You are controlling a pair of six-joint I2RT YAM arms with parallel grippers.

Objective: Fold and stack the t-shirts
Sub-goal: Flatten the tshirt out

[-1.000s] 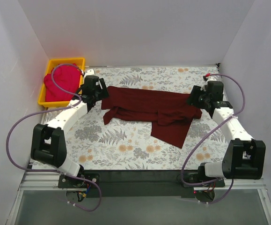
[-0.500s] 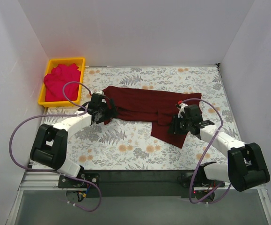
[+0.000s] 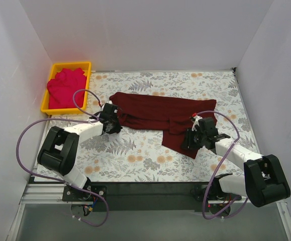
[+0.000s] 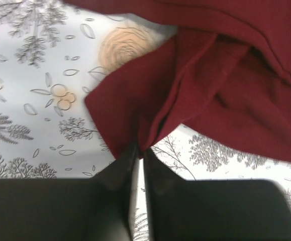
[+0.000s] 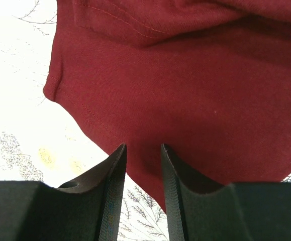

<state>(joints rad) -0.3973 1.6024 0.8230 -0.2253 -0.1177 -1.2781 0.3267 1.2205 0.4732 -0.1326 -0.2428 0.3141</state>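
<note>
**Maroon shirt on the bench, both arms at its edges**

Top view: the maroon shirt [image 3: 155, 110] lies spread and rumpled across the middle of the flower-printed bench [image 3: 135, 158], with 1 flap hanging toward the near right. The red shirt [image 3: 65, 88] sits bunched inside the yellow bin [image 3: 70, 64] at the far left corner, well apart from the maroon one. The left fingers [image 3: 110, 123] are low at the maroon shirt's left end. The right fingers [image 3: 191, 138] are low at the near edge of the right flap.

Left wrist view: the left fingers [image 4: 139, 149] are closed to a thin slit. A pointed fold of the maroon shirt [image 4: 210, 90] runs down into their tips and is pinched there. The cloth puckers upward from that point, and the printed bench [image 4: 34, 90] shows to the left and below it.

Right wrist view: the right fingers [image 5: 142, 148] stand a narrow gap apart. The stitched edge of the maroon shirt [image 5: 185, 90] lies flat across the gap and fills its upper part. They are not clamped on the cloth. The bench [image 5: 19, 115] shows pale at the left and at the bottom of the gap.
</note>
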